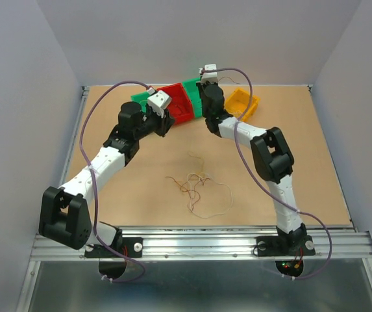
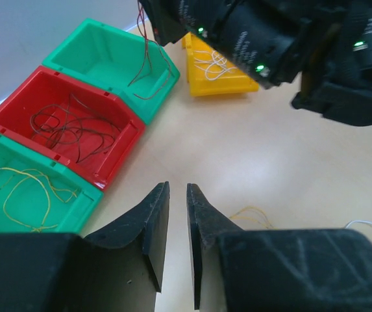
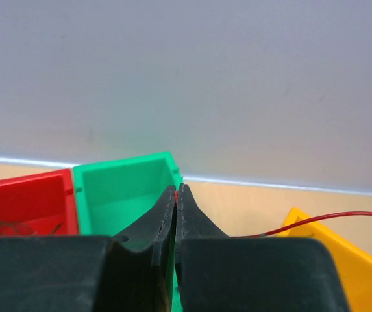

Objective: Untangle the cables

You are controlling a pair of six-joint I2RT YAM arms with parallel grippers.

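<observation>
The cables point(image 1: 195, 185) lie as a loose tangle of thin brown, beige, orange and yellow loops on the table, nearer than both grippers. My left gripper point(image 1: 167, 122) hovers by the red bin; in the left wrist view its jaws point(image 2: 178, 190) stand a narrow gap apart with nothing between them. My right gripper point(image 1: 200, 86) is over the far green bin point(image 1: 192, 88). It is shut point(image 3: 176, 190) on a thin red wire point(image 3: 328, 221) that trails off to the right. That wire point(image 2: 148, 58) hangs in the air.
Four bins stand in a row at the back: a green bin point(image 2: 17, 195) holding yellow wires, a red bin point(image 2: 69, 127) holding brown wires, the far green bin, and a yellow bin point(image 2: 218, 71) holding white wires. A yellow strand point(image 2: 250, 213) lies on the table, well below my left fingers.
</observation>
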